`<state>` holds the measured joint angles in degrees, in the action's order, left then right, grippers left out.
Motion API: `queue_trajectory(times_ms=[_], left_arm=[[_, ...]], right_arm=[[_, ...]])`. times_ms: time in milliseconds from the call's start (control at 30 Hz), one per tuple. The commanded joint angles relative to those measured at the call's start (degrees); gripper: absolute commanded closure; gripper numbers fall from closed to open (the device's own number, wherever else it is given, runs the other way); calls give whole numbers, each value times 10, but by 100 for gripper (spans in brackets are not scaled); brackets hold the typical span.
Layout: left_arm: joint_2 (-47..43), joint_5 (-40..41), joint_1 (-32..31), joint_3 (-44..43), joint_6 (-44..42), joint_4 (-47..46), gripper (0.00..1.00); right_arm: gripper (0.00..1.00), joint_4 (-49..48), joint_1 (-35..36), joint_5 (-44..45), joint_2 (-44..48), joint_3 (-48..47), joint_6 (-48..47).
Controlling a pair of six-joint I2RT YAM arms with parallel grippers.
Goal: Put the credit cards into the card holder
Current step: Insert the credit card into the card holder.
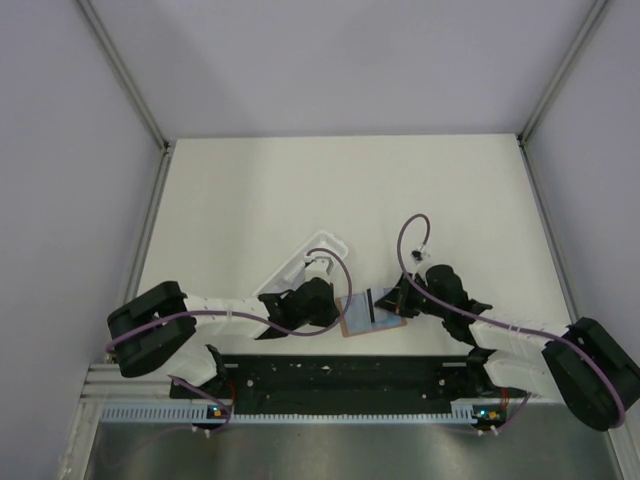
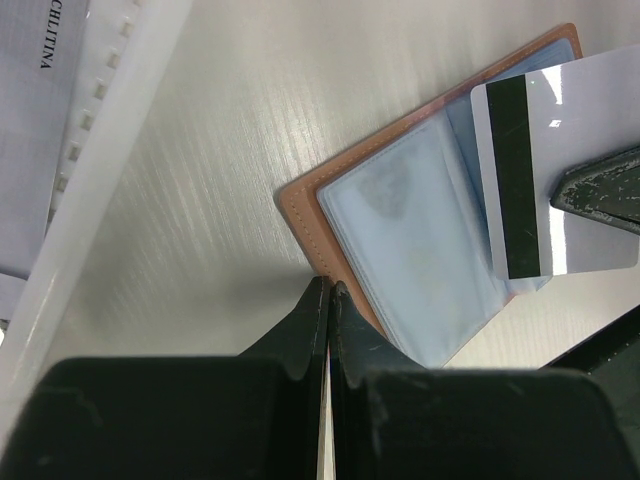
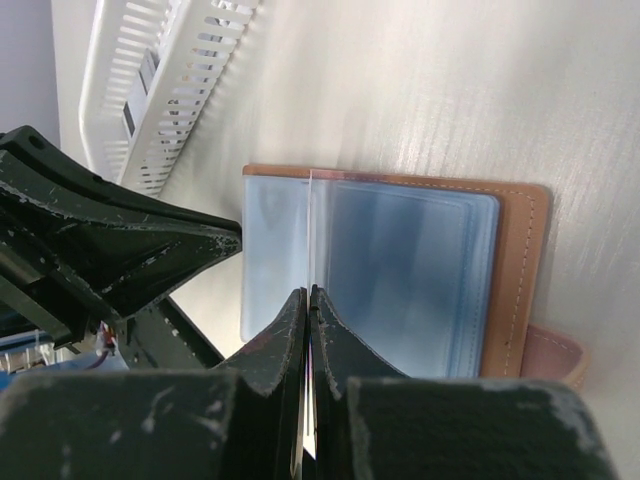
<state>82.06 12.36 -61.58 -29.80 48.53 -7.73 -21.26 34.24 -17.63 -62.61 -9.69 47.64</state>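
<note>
The card holder (image 1: pixel 358 322) lies open on the table between both arms, its orange-brown border (image 2: pixel 312 212) framing pale blue-grey sleeves (image 3: pixel 400 270). My right gripper (image 1: pixel 393 298) is shut on one of the credit cards, a silvery card (image 2: pixel 580 150) with a dark stripe. It holds that card just over the sleeves. In the right wrist view the card (image 3: pixel 311 225) shows edge-on, rising from the right gripper (image 3: pixel 308 292). My left gripper (image 2: pixel 329 287) is shut on the holder's brown left edge. More cards show in the white tray.
A long white plastic tray (image 1: pixel 318 252) lies just beyond the left gripper, and it shows with printed cards inside it in the left wrist view (image 2: pixel 110 160). A white slotted cable duct (image 3: pixel 180 80) and the black base rail (image 1: pixel 340 375) run along the near edge.
</note>
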Motion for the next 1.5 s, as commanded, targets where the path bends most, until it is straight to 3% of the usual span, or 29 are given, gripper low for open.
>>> queue_trajectory(times_ms=[0, 1000, 1467], left_arm=[[4, -1, -2, -12, 1, -10, 100], [6, -3, -2, -15, 2, -10, 100], [6, -3, -2, -16, 1, -8, 100]], right_arm=[[100, -54, -7, -17, -11, 6, 7], [100, -186, -7, -95, -119, 30, 55], [100, -204, -8, -104, -153, 29, 65]])
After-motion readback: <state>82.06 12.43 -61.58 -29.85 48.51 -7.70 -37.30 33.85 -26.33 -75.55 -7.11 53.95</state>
